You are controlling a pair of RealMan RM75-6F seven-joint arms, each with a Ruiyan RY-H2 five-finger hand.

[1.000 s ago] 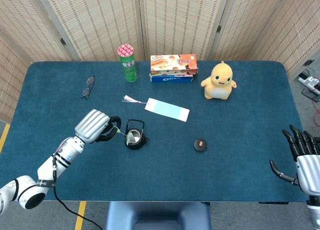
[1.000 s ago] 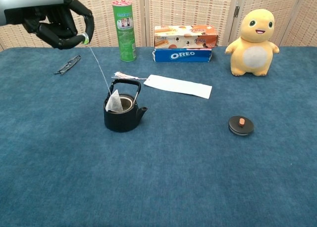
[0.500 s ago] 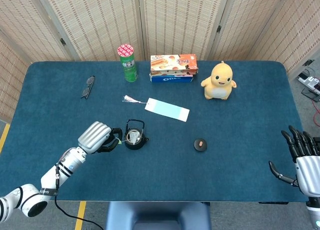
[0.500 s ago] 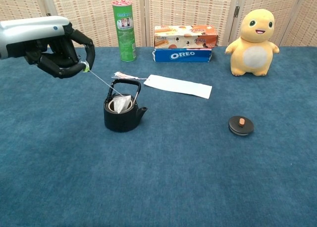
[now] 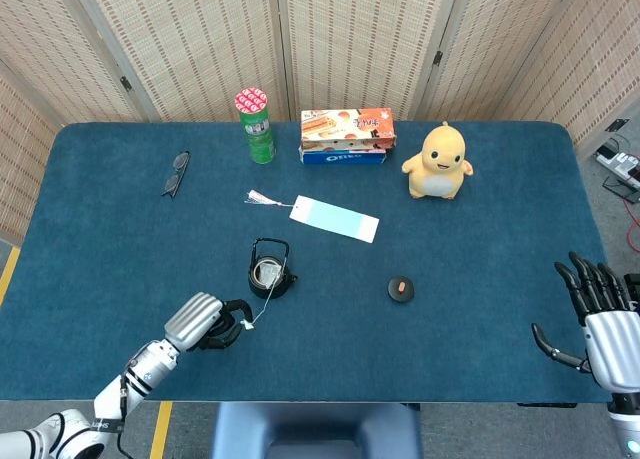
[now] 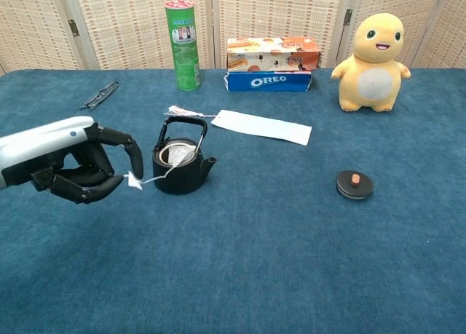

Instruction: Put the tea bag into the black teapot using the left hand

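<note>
The black teapot (image 5: 269,271) (image 6: 179,168) stands lidless left of the table's middle, handle upright. The tea bag (image 6: 178,155) (image 5: 266,273) lies inside its mouth. A thin string runs from the bag over the rim to a small white tag (image 6: 134,180). My left hand (image 5: 205,322) (image 6: 81,169) pinches that tag low over the cloth, in front of and to the left of the teapot. My right hand (image 5: 598,317) hovers at the table's right front edge, fingers spread, holding nothing.
The teapot's lid (image 5: 401,289) (image 6: 354,184) lies on the cloth to the right. Behind the pot lie a light blue paper strip (image 5: 335,218), a green can (image 5: 257,125), an Oreo box (image 5: 346,136), a yellow duck toy (image 5: 437,161) and glasses (image 5: 175,173).
The tea bag went from hanging in the teapot's mouth to lying inside it. My left hand dropped and drew back toward the front edge, still pinching the tag. The right hand barely moved.
</note>
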